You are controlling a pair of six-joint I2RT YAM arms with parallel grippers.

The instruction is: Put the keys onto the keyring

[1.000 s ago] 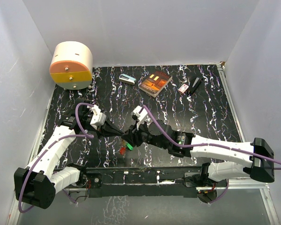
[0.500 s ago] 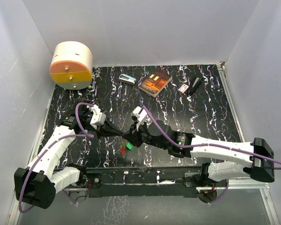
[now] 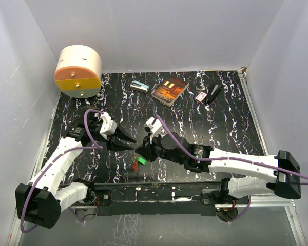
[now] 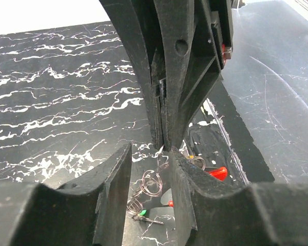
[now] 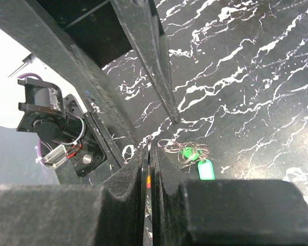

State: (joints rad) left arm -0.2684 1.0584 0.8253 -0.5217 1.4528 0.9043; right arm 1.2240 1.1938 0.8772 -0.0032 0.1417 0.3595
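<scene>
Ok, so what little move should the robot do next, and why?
Probably ease the left gripper forward and close it on the wire keyring. It is open, with the ring's loops showing between its fingers, while the right gripper is shut right at the ring's edge. The keys lie beside it.

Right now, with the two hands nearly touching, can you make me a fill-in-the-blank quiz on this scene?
The left hand is open; the right hand is ____.
In the right wrist view, the key beside the wire rings has a ____ head.
The book lies between a teal box and another box, white and ____.
Missing words: shut, green, red.
</scene>
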